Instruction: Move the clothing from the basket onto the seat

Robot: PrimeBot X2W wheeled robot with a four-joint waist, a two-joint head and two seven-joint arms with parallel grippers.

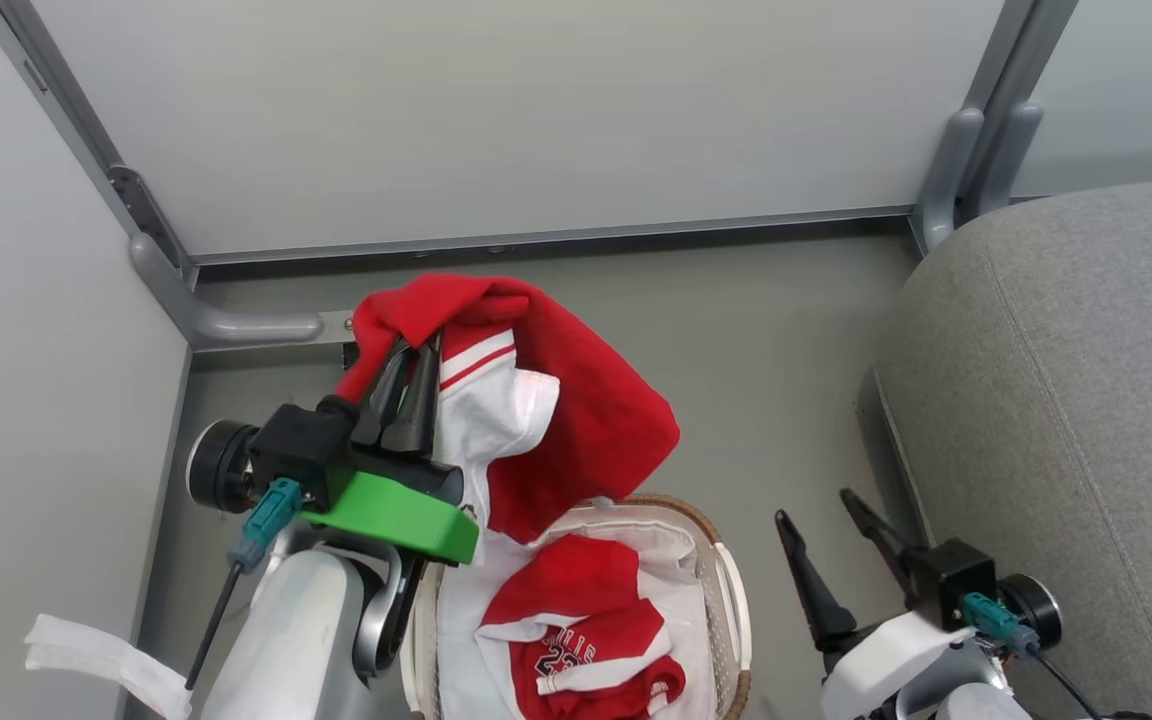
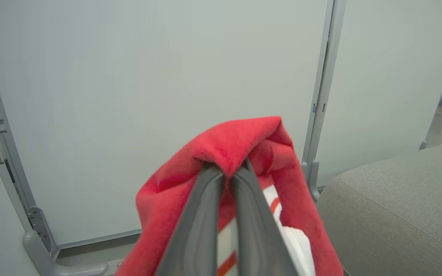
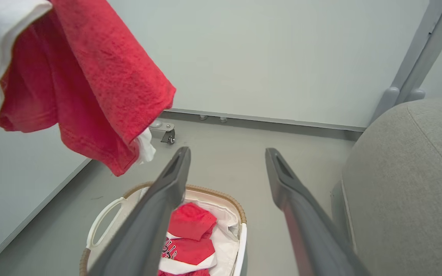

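My left gripper (image 1: 418, 352) is shut on a red and white piece of clothing (image 1: 576, 420), which hangs from its fingertips high above the basket (image 1: 731, 590). In the left wrist view the red fabric (image 2: 240, 145) drapes over my closed left gripper (image 2: 226, 168). More red clothing (image 1: 576, 630) with dark lettering lies in the basket on its white liner. My right gripper (image 1: 826, 510) stands open and empty to the right of the basket, beside the grey seat (image 1: 1066, 400). The right wrist view shows the hanging garment (image 3: 90, 88) at upper left and the basket (image 3: 240, 214) below.
Pale partition panels (image 1: 496, 110) with grey metal posts (image 1: 976, 160) and feet close off the back and left. Grey floor (image 1: 766, 360) lies between basket and seat. A white strip (image 1: 96, 655) hangs at lower left.
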